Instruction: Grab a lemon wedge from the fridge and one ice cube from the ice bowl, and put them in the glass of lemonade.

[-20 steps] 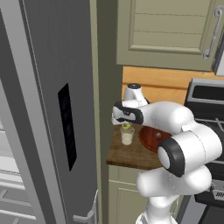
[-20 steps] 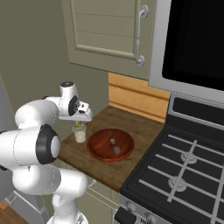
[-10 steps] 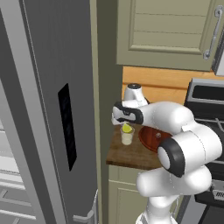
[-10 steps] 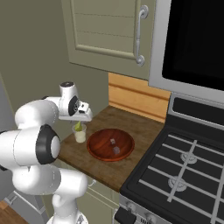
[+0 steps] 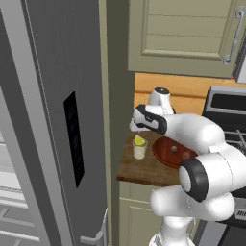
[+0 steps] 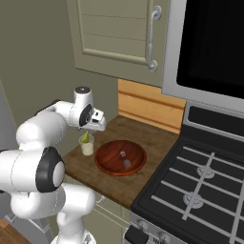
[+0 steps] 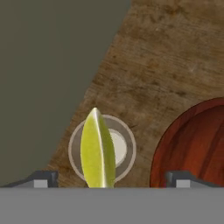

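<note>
Arm (image 6: 52, 125) bent, wide-apart jaws over glass of lemonade (image 7: 102, 149).

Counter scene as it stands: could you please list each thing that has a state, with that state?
Gripper: jaws open, holding nothing, above the glass.
Wedge: in the glass, tip poking out over the rim.
Glass: upright on the counter, beside the bowl.
Bowl: upright, two ice cubes inside.
Wall cabinet: door shut.
</note>
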